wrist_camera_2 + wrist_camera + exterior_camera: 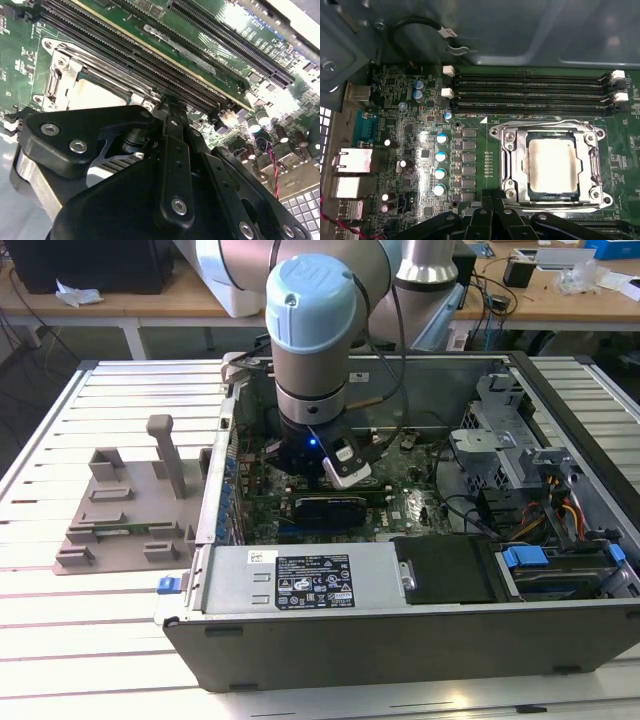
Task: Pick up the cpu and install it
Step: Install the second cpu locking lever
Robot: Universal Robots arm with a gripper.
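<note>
**CPU seated in the socket, arm low inside the open case**

One cpu [552,165] shows in the first wrist view: a flat square chip with a pale silver-grey metal top, faintly smudged and brighter toward its middle, edged by a thin dark border. It lies flat inside the single socket frame [507,155], a shiny metal bracket with a screw at each corner, on the green motherboard [395,90]. In the second wrist view the same pale top [92,95] peeks out just beyond the black gripper linkage.

Beside the socket, four long black memory slots [530,92] run in parallel, with white latches at their ends. On the socket's other side stand a row of four small silver-topped capacitors [440,162] and a column of square grey components.

The gripper [492,210] hangs just beside the socket's edge, with its black fingers drawn together and nothing seen between them.

In the exterior view, one robot arm [310,340] with a light blue cap reaches down into one open computer case [400,630] lying on a slatted counter [90,640]. One grey moulded holder [125,510] sits on the counter at the exterior view's left of the case.
</note>
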